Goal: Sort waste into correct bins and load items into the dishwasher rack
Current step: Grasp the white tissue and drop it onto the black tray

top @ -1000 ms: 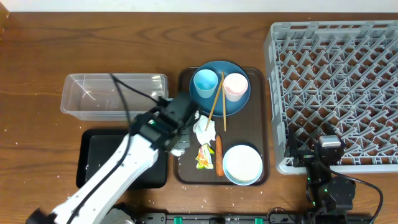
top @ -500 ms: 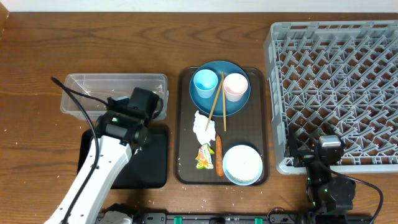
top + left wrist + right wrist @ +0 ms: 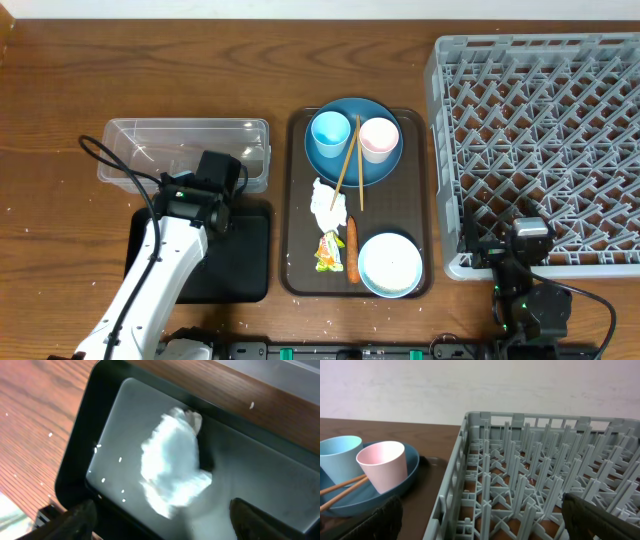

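My left gripper (image 3: 206,198) hangs open over the far end of the shallow black tray (image 3: 240,270). In the left wrist view a blurred crumpled white paper scrap (image 3: 172,467) is over the tray floor (image 3: 260,480), free of my open left gripper (image 3: 162,512); rice grains (image 3: 107,467) lie beside it. Another paper scrap (image 3: 327,203), the yellow-green wrapper (image 3: 327,251) and the carrot (image 3: 352,248) lie on the brown serving tray (image 3: 297,270). My right gripper (image 3: 529,230) stands open and empty at the near edge of the grey dishwasher rack (image 3: 540,130).
The clear tub (image 3: 185,150) sits just behind the black tray. A blue plate (image 3: 385,165) holds a light-blue cup (image 3: 331,133), a pink cup (image 3: 378,137) and chopsticks (image 3: 347,165). A pale bowl (image 3: 390,264) sits at the serving tray's near right corner.
My left gripper swung left from the serving tray to above the black tray with a paper scrap, then opened and let the scrap go. The right arm has not moved.
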Robot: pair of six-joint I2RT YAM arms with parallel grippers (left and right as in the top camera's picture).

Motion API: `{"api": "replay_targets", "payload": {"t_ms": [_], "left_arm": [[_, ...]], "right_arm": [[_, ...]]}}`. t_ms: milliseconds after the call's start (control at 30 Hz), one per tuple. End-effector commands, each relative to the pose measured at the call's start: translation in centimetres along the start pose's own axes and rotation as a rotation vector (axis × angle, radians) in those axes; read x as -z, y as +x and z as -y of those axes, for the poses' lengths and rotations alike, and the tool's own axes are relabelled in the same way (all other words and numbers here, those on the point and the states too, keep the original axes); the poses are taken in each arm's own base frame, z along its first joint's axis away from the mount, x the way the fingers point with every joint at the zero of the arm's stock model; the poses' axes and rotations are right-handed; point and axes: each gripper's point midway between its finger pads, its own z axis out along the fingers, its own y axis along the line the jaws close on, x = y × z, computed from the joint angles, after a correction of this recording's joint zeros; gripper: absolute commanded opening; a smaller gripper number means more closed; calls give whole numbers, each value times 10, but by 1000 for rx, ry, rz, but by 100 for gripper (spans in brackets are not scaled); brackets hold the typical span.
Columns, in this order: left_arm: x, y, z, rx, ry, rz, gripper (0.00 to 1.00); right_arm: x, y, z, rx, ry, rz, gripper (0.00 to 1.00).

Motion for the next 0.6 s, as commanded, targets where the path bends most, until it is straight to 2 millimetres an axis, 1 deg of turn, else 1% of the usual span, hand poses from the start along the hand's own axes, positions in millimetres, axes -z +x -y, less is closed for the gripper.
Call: {"api": "replay_targets", "payload": {"t_ms": [0,100,167,267,433,500,567], "left_arm": [[9,-4,6,2,53,-7,91],[30,-8,15,-8,143,-16,92],[47,-12,19,-2,206,-3,93],[78,-11,35,-43,371,14,93],[125,13,69,-107,670,-6,93],[136,20,78,-142,732,-8,94],[142,28,84,-180,756,-18,97]], "right_arm": [[0,2,1,4,3,-6,99],[0,2,1,4,3,-6,99],[0,2,1,4,3,-6,99],[0,2,1,4,3,-6,99],[0,2,1,4,3,-6,99],[0,2,1,4,3,-6,99],[0,2,1,4,3,-6,99]]}}
